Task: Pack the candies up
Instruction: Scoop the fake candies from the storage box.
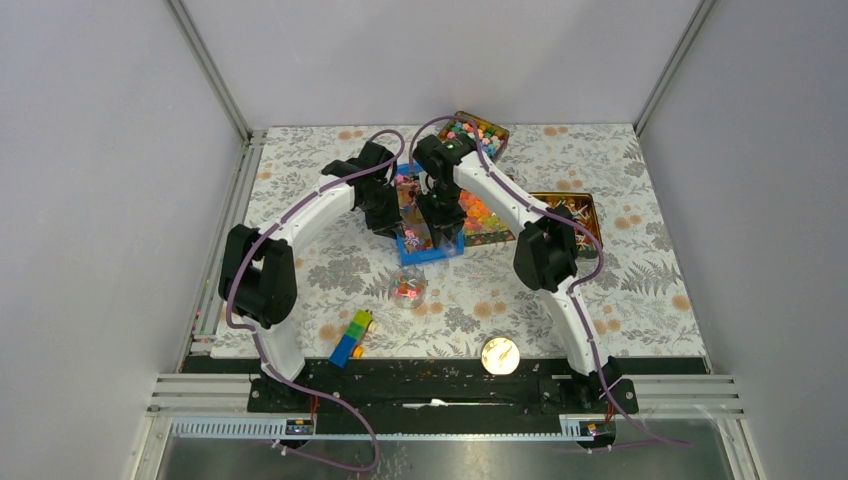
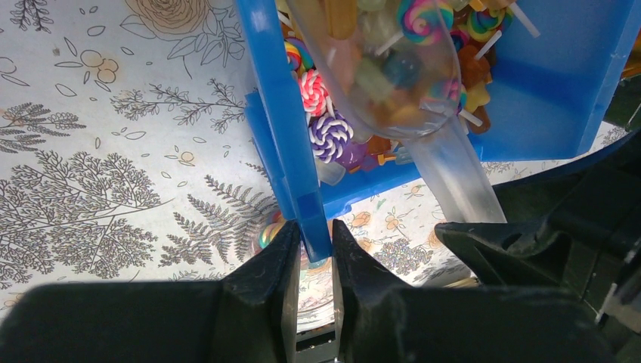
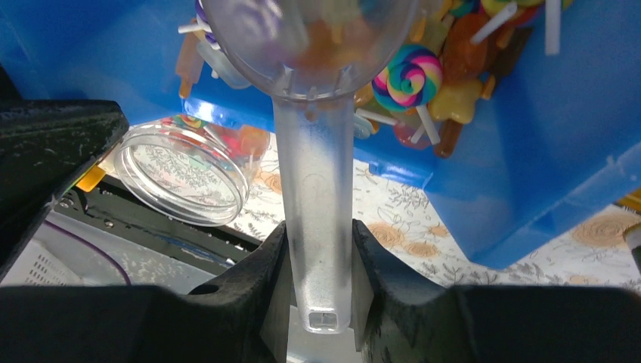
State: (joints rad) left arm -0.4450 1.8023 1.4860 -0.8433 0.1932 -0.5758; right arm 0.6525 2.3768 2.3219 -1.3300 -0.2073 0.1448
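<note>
A blue bin (image 2: 281, 121) stands tilted at mid-table, full of swirl lollipops (image 2: 329, 136) and stick sweets. My left gripper (image 2: 314, 231) is shut on the bin's near wall corner; in the top view it (image 1: 385, 215) is at the bin's left side. My right gripper (image 3: 317, 227) is shut on the handle of a clear plastic scoop (image 3: 314, 174). The scoop's bowl (image 2: 378, 68) lies among the sweets inside the bin (image 3: 559, 151). Small stick sweets (image 1: 572, 207) in orange, red and brown fill a tin at the right. A clear round jar (image 1: 408, 288) with a few sweets sits just in front of the bin.
A tray of round pastel balls (image 1: 476, 131) stands at the back. Orange sweets (image 1: 484, 216) lie in a tray beside the bin. A stack of coloured blocks (image 1: 352, 336) and a round pale lid (image 1: 500, 354) rest near the front edge. The jar (image 3: 185, 172) lies close under the bin's raised edge.
</note>
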